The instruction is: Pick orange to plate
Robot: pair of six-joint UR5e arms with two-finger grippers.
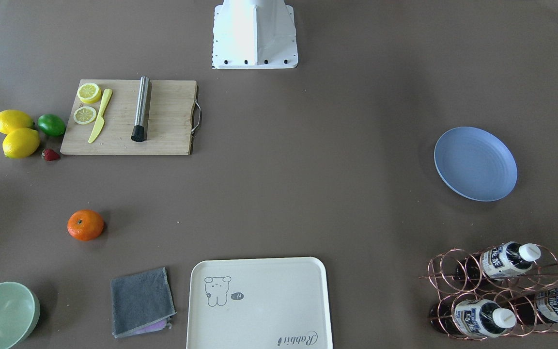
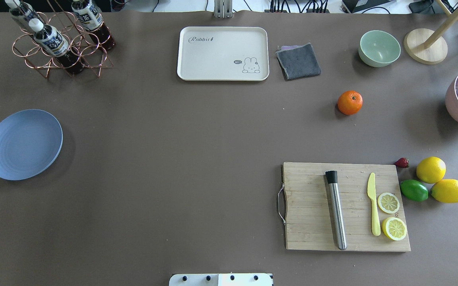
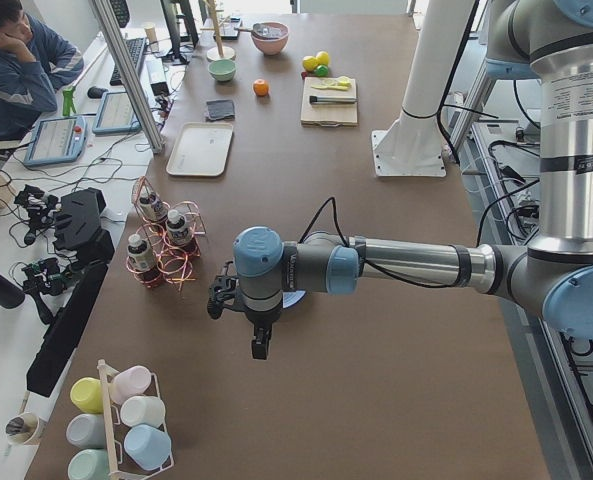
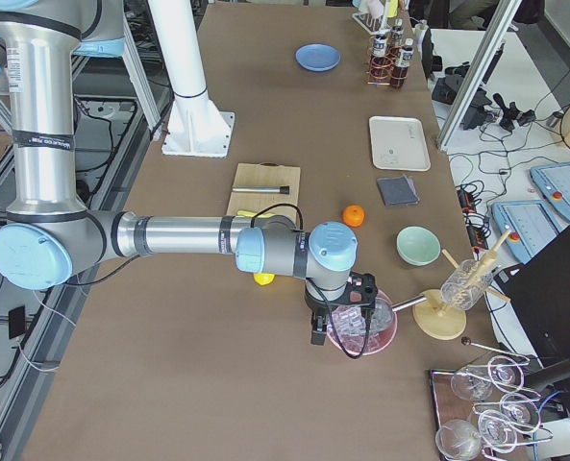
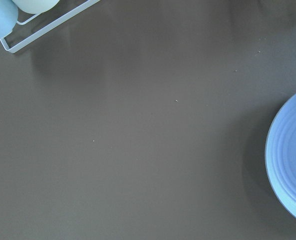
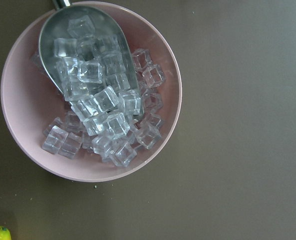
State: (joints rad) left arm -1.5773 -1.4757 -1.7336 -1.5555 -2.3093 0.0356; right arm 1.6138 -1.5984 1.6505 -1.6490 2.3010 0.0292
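Overhead exterior: small round bright-orange fruit (image 2: 350, 102) untouched on tabletop (image 2: 197, 139); right tool (image 4: 315, 334) spread cannot be told; centred top-down grasp advised.

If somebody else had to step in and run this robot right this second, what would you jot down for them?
Left gripper: hangs over bare table beside the plate. It shows only in a side view, so I cannot tell whether it is open or shut.
Right gripper: above the pink bowl of ice cubes. Same limit, cannot tell.
Orange: on the table on the robot's right side, between the grey cloth and the cutting board, with nothing touching it.
Plate: on the robot's left side, empty.
Done: nothing yet.
Left: grasp the orange, carry it across and set it on the plate.
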